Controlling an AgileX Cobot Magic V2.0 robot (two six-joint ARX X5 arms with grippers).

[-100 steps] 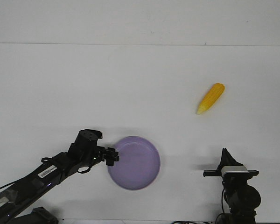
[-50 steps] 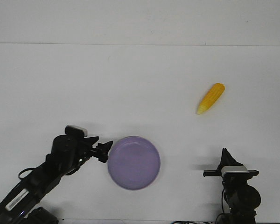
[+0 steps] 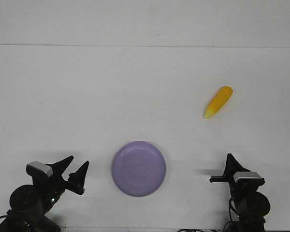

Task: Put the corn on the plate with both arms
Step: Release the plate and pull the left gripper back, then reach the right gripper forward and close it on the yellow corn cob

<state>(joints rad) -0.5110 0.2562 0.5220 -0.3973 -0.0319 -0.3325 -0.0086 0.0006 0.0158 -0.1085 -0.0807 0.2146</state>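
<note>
The corn (image 3: pixel 218 102) lies on the white table at the right, its paler tip pointing toward the front left. The lavender plate (image 3: pixel 138 168) sits empty near the front middle. My left gripper (image 3: pixel 72 170) is open and empty at the front left, well to the left of the plate. My right gripper (image 3: pixel 229 163) is at the front right, far in front of the corn; its fingers are closed and hold nothing.
The white table's back edge (image 3: pixel 145 46) runs across the far side. Both arm bases sit at the front edge, left (image 3: pixel 26 205) and right (image 3: pixel 249 205).
My left arm has drawn back from the plate's left rim to the front left corner, its gripper now open and away from the plate. The right arm, plate and corn have stayed put.
</note>
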